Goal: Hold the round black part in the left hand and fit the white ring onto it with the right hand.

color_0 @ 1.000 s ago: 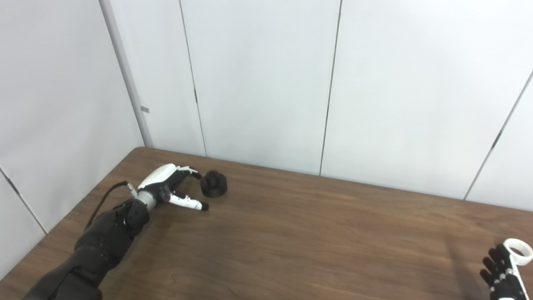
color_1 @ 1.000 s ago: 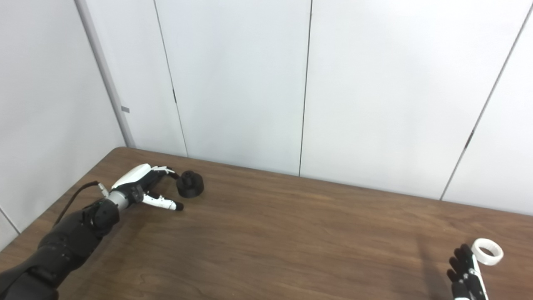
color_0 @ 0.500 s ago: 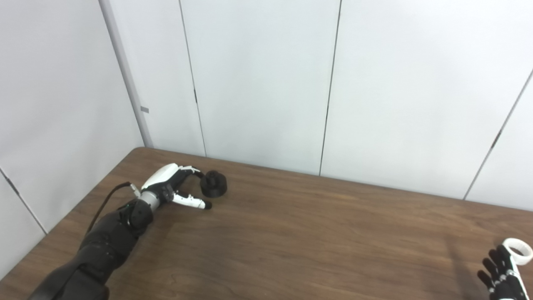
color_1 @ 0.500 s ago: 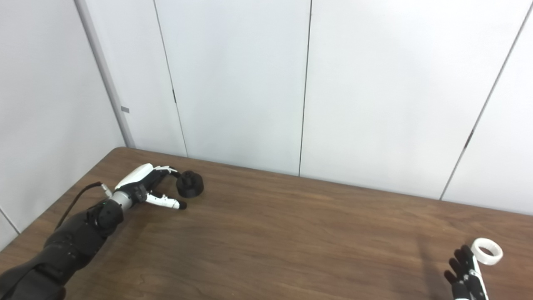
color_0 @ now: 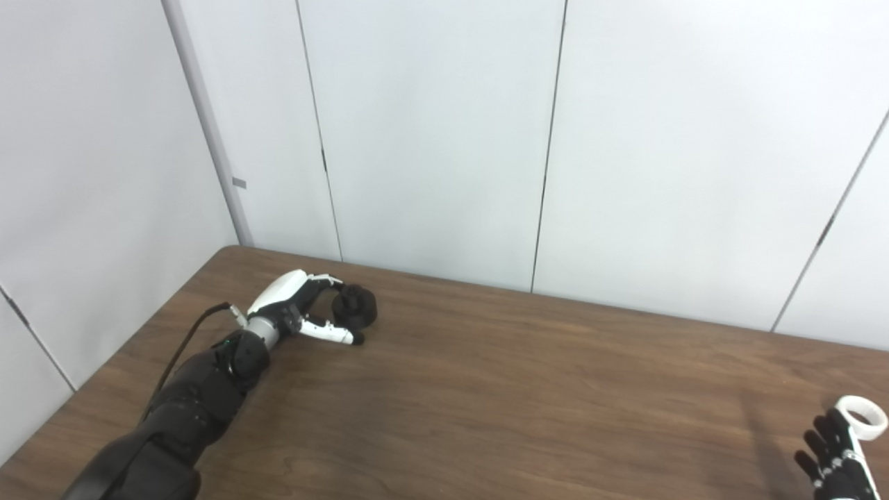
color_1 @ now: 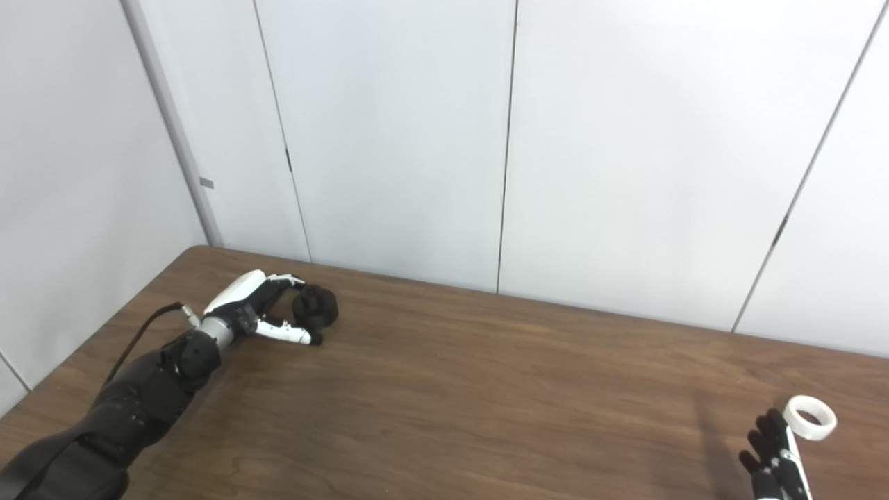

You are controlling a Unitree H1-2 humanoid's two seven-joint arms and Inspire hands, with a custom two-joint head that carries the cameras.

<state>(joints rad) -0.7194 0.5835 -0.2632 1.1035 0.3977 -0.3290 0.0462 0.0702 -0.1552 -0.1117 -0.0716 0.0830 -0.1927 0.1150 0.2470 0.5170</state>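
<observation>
Round black part [color_0: 355, 307], stepped, far left on table [color_0: 486, 389]; left hand [color_0: 298, 312] cupped around it, grip unconfirmed. White ring [color_1: 809, 417] on table by right hand's fingertips.

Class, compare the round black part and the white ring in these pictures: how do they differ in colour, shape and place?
The round black part is dark and stepped, with a knob on top; the white ring is pale and open through its middle. The black part sits far left, between the left hand's fingers and thumb; the ring sits far right, by the right hand's fingertips. Both are round.
</observation>
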